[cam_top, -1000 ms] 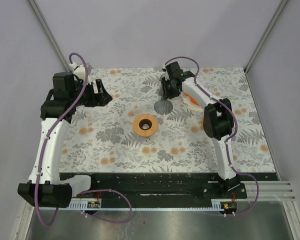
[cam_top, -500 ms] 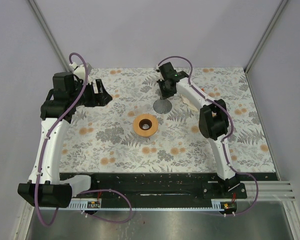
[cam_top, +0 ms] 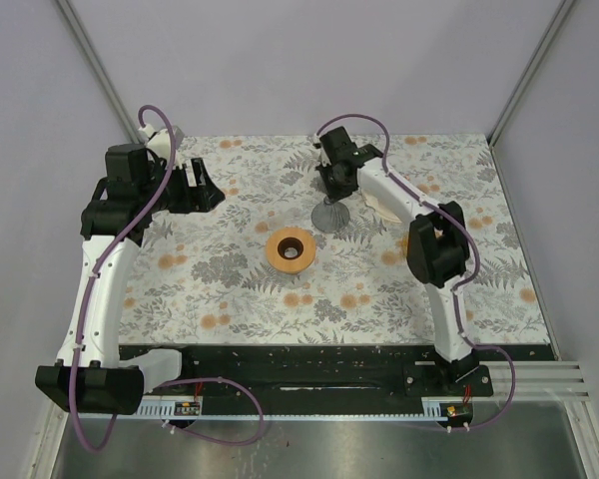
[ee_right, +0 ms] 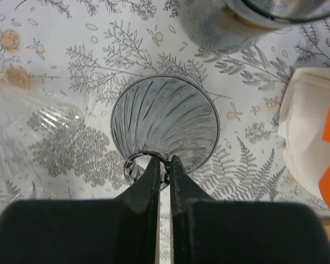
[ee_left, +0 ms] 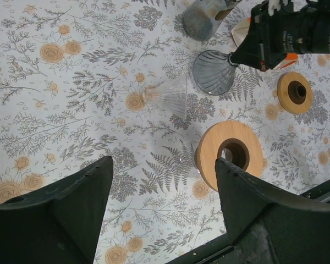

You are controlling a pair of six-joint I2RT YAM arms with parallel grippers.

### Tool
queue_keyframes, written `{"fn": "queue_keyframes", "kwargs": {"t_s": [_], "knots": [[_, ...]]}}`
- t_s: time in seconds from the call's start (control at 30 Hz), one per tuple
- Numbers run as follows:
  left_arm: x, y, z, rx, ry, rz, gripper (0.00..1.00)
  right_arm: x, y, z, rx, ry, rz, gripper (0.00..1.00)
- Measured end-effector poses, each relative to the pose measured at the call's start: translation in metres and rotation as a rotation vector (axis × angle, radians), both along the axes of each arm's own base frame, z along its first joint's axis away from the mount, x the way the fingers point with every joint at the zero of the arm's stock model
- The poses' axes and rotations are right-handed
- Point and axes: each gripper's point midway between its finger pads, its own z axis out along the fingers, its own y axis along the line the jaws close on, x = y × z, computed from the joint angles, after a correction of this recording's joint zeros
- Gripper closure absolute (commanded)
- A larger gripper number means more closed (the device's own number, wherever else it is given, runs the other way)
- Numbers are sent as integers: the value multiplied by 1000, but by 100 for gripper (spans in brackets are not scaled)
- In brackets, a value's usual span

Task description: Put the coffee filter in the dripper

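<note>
While right fingers (ee_right: 149, 184) pinch grey dripper (ee_right: 165, 118) | left fingers (ee_left: 253, 203) spread open | paper filters (ee_right: 311, 126) beside dripper

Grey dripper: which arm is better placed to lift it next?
Right. The right gripper is shut on the grey dripper at its narrow end; the left gripper hangs open, far to the side.

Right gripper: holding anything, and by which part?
Yes. The right gripper is shut on the grey ribbed dripper, pinching the rim of its narrow end. The left gripper is open and holds nothing.
</note>
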Motion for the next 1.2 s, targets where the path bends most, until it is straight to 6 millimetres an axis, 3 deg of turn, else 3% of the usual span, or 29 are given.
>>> {"fn": "queue_keyframes", "kwargs": {"t_s": [0.1, 0.17, 0.37, 0.53, 0.73, 0.87, 1.0, 1.2], "knots": [[0, -1, 0, -1, -1, -7, 23, -12, -6, 21, 9, -28, 11, 100], [-1, -2, 1, -3, -2, -15, 23, -17, -10, 45, 28, -74, 19, 100], [-8, -16, 6, -46, -8, -104, 18, -33, -14, 146, 154, -295, 58, 100], [-12, -37, 33, -118, -56, -220, 10, -64, -9, 231, 320, -490, 157, 100], [-21, -72, 65, -227, -113, -362, 9, -110, 13, 300, 525, -643, 318, 100], [-22, -97, 71, -294, -93, -437, 11, -132, 33, 324, 630, -680, 415, 100], [-27, -119, 77, -333, -93, -495, 26, -146, 49, 326, 686, -677, 479, 100], [-24, -126, 93, -346, -163, -507, 49, -162, 65, 322, 757, -637, 556, 100]]}}
